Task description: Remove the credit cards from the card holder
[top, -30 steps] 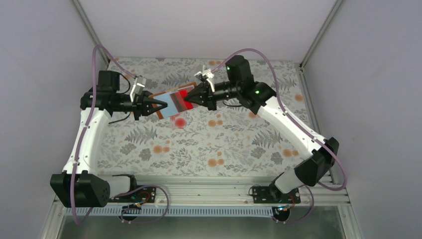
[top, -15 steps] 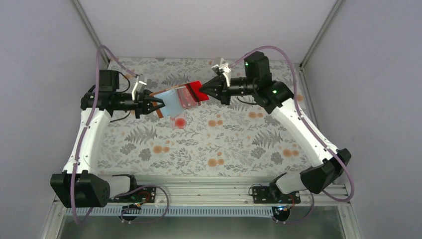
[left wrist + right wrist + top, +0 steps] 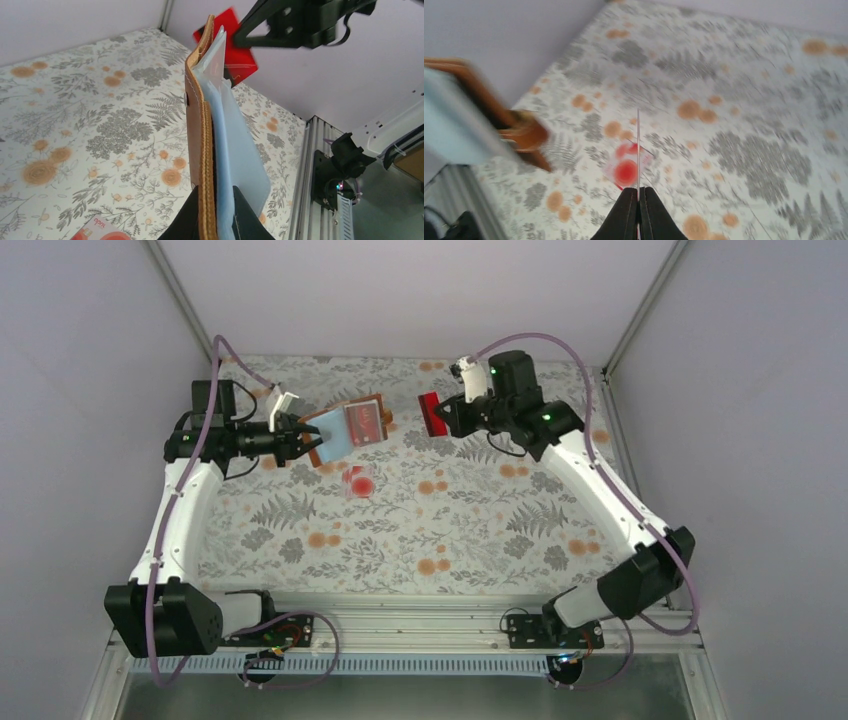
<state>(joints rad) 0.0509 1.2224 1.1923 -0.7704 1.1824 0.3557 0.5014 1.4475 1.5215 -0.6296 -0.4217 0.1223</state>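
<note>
The red card (image 3: 431, 411) is now fully out of the card holder (image 3: 345, 428). A second ago it sat in a sleeve and half a second ago it was partway out. Now the right hand (image 3: 638, 196) holds it clamped by one edge in the air, well apart from the holder and off to its right. The left hand (image 3: 215, 215) stays clenched on the near end of the holder, pinching the leather cover (image 3: 200, 130) and the bluish plastic sleeves (image 3: 235, 150) together. It has swung the holder back a little toward its own side, and the holder hangs above the table (image 3: 480, 530) without touching it. The pale card with red blotches (image 3: 358, 481) lies flat on the table just below the holder, where it has been all along. For the task, the red card only needs setting down. A reddish-brown patch shows through the far sleeve in the top view. I cannot tell whether it is leather or another card, so the sleeves deserve a check.
</note>
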